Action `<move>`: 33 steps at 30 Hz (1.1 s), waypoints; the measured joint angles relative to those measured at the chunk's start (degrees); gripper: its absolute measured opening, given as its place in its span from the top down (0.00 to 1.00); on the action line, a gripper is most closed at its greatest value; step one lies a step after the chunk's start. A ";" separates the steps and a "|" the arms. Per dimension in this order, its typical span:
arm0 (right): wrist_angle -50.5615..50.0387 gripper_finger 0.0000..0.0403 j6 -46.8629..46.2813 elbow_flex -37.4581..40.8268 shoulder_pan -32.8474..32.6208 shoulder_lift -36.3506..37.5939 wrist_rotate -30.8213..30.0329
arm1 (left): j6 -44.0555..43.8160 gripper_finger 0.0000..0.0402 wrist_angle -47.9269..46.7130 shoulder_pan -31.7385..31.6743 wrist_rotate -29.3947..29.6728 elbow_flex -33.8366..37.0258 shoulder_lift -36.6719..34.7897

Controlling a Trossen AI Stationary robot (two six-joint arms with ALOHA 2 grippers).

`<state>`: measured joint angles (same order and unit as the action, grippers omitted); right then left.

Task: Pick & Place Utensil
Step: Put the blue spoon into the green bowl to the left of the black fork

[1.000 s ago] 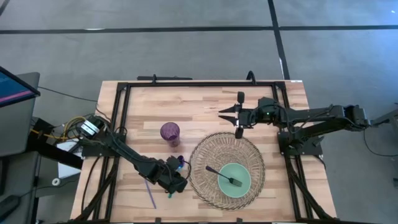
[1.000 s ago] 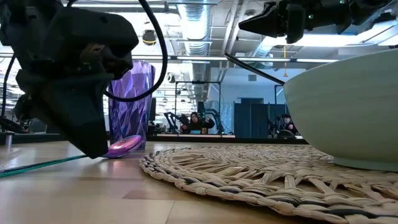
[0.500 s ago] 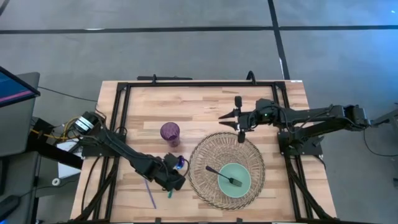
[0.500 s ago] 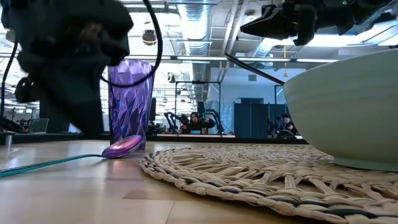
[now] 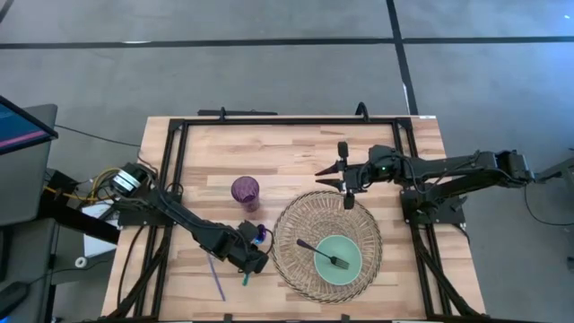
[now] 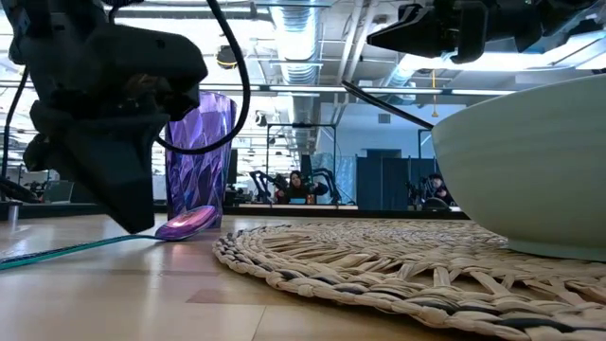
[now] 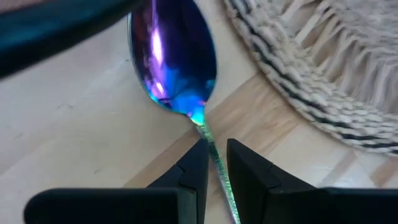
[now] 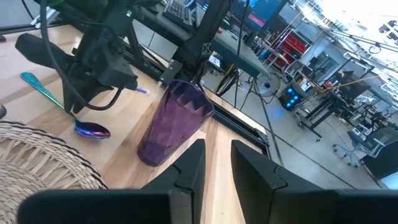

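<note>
high: straight down | low: table level, near mat (image 6: 398,270) | wrists: forward | shared: spoon (image 7: 174,62)

Iridescent spoon (image 7: 176,68) — flat on the table — beside the mat.

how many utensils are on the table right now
3: an iridescent spoon on the wood beside the woven mat, left gripper jaws straddling its handle; a purple straw-like stick near the front edge; a dark fork in the green bowl.
</note>
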<state>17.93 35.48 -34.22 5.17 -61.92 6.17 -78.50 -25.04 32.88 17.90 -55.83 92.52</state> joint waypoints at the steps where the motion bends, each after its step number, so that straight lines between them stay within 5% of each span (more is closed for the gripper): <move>1: 0.00 0.83 0.00 0.00 0.00 -0.01 0.00 | 0.00 0.85 -0.14 0.00 -0.07 0.04 0.13; 13: -0.33 0.83 0.02 0.00 0.00 -0.01 -0.02 | 1.45 0.86 0.59 -0.09 -0.17 -0.17 2.44; 21: -0.35 0.83 0.02 0.00 0.00 -0.01 0.00 | 4.56 0.97 1.51 -0.09 0.78 0.04 1.66; 25: -0.35 0.83 0.02 0.00 0.00 -0.01 0.00 | 7.71 0.96 11.37 -0.52 5.61 0.17 0.99; 33: -0.31 0.83 -0.07 0.00 0.00 0.01 0.00 | 30.95 0.97 33.29 -2.95 12.92 -0.02 -1.24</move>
<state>17.63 35.41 -34.22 5.17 -61.91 6.17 -47.55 8.25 29.93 30.82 -55.86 91.28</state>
